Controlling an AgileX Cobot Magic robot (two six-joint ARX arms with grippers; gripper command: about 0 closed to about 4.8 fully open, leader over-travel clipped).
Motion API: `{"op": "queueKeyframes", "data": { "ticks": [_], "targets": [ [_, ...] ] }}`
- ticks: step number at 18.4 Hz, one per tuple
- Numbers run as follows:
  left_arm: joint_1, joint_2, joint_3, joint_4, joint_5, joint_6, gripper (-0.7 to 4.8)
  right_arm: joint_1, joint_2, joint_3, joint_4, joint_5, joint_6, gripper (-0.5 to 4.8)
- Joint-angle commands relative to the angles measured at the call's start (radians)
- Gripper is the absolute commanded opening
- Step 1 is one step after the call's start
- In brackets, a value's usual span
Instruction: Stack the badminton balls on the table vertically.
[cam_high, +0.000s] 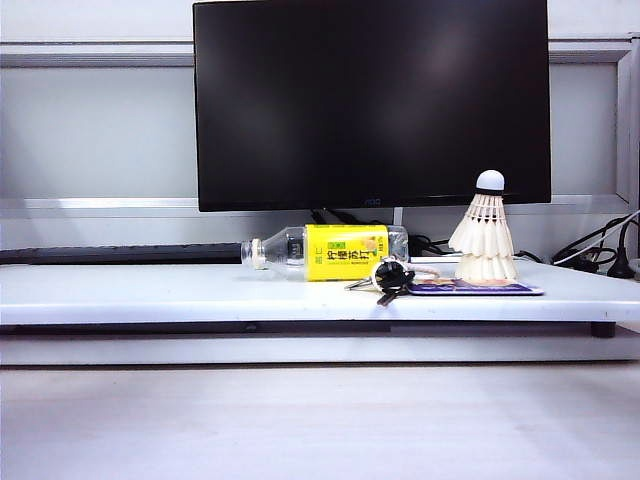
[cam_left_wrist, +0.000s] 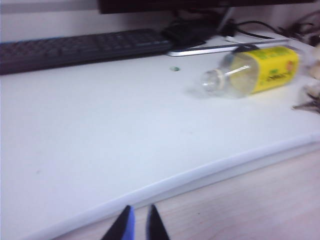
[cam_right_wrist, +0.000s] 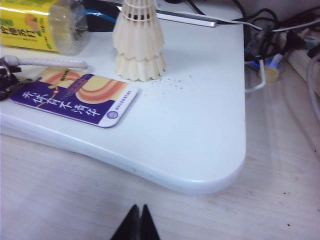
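Note:
Two badminton balls (cam_high: 484, 240) stand stacked upright on the right part of the white table (cam_high: 150, 290), one nested in the other, cork tip (cam_high: 490, 181) on top. In the right wrist view the stack (cam_right_wrist: 138, 42) stands beyond a purple card, its top cut off. My right gripper (cam_right_wrist: 139, 210) is shut and empty, low over the wooden surface in front of the table's rounded corner (cam_right_wrist: 200, 125). My left gripper (cam_left_wrist: 139, 212) hangs in front of the table's front edge (cam_left_wrist: 100, 130), a small gap between its fingertips and nothing in it. Neither gripper shows in the exterior view.
A clear bottle with a yellow label (cam_high: 330, 251) lies on its side mid-table. Keys (cam_high: 388, 276) and a purple card (cam_high: 475, 288) lie beside the stack. Behind stand a black monitor (cam_high: 370, 100) and a keyboard (cam_left_wrist: 75, 47). Cables (cam_right_wrist: 280, 45) crowd the right end.

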Motion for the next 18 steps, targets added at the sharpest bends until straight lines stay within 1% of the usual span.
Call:
{"op": "queueKeyframes", "data": {
  "ticks": [1,14,18],
  "targets": [
    [0.000,-0.003,-0.002,-0.002,0.014,0.011,0.49,0.000,0.000,0.000,0.019,-0.005,0.004,-0.01],
    [0.000,-0.003,-0.002,-0.002,0.014,0.011,0.49,0.000,-0.006,0.000,0.018,-0.005,0.004,-0.01],
    [0.017,-0.003,-0.002,-0.002,0.015,0.011,0.49,-0.012,-0.095,0.000,0.019,-0.005,0.004,-0.01]
  ]
}}
